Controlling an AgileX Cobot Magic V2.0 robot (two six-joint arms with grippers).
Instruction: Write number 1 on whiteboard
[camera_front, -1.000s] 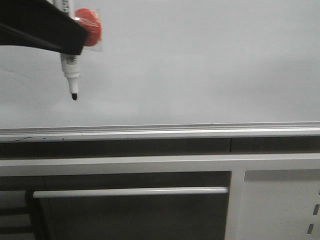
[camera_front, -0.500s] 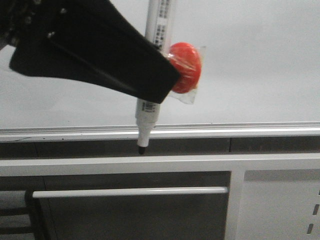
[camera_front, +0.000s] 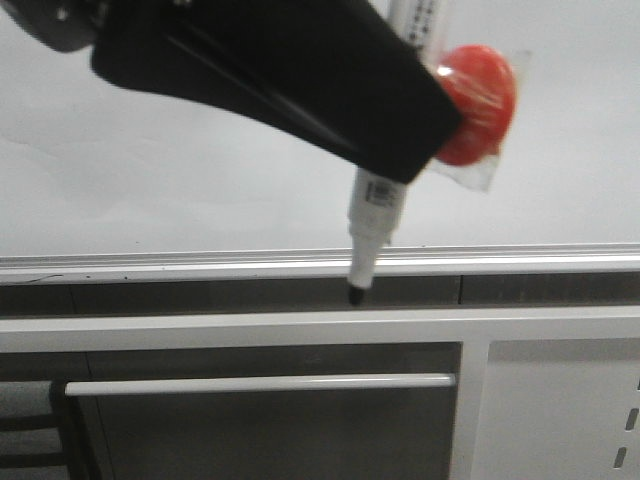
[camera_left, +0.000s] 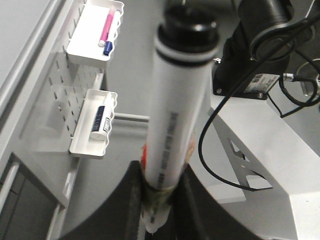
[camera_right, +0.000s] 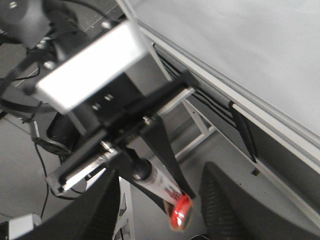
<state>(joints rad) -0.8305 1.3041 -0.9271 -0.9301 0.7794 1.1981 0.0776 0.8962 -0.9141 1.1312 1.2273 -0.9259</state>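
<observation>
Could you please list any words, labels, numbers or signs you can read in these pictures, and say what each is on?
None can be read.
White marker pen barrel: dark lettering, blurred.
The same pen's lower label: small print, blurred.
Small white-capped item in the lower white tray: dark label, too small.
Glossy white-grey whiteboard: no writing visible.

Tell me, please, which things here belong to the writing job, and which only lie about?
For the job:
- whiteboard, no stroke visible on it
- marker pen, tip down, held in the left gripper

Lying about:
- cabinet bar handle
- pink pen in the wall tray
- lower tray
</observation>
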